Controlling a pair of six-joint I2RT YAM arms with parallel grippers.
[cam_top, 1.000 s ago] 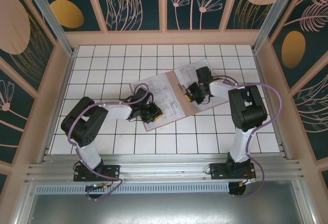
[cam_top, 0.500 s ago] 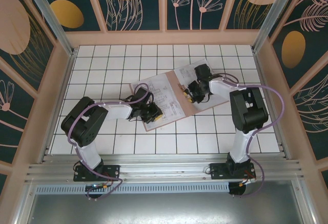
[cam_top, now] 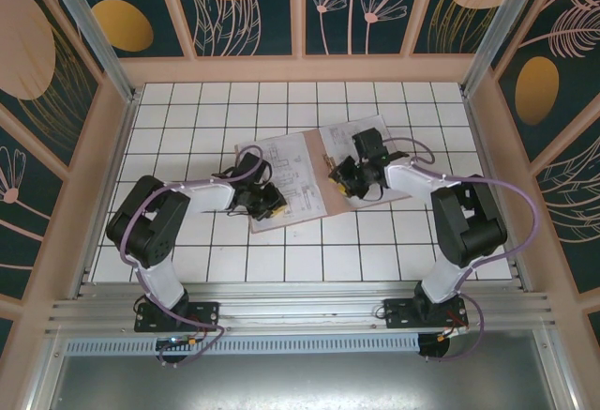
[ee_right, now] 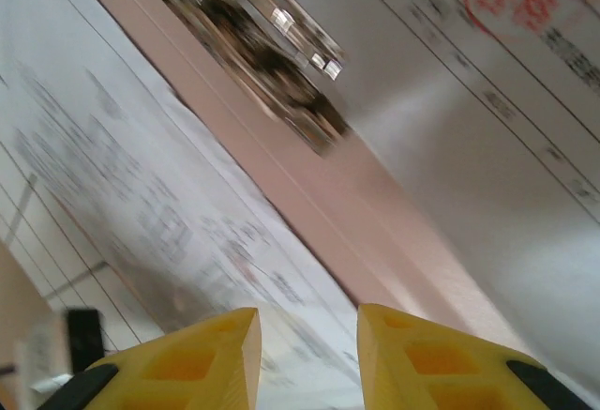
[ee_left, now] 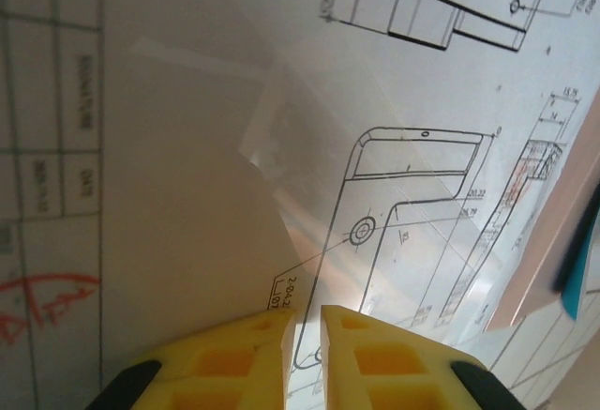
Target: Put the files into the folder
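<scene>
Top external view: a white tiled table [cam_top: 187,138] carries the folder [cam_top: 375,200], which lies open and skewed at mid-table, with its pinkish-brown card bare along the spine and the near right edge. White printed files [cam_top: 291,177] cover its left half, and another sheet lies on the far right half.

The left gripper [cam_top: 267,201] sits at the near left corner of those files. In the left wrist view its yellow jaws stand almost together, and a curled sheet edge (technical drawings on it) runs into the thin slit, but it does not pinch the paper yet. The right gripper [cam_top: 342,177] hangs over the spine. In the right wrist view its jaws stand apart with nothing between them, above a blurred pink band of folder.

A small dark clip [ee_right: 272,63] sits on that band. A sliver of teal-blue sheet [ee_left: 577,283] shows at the right edge of the left wrist view.
</scene>
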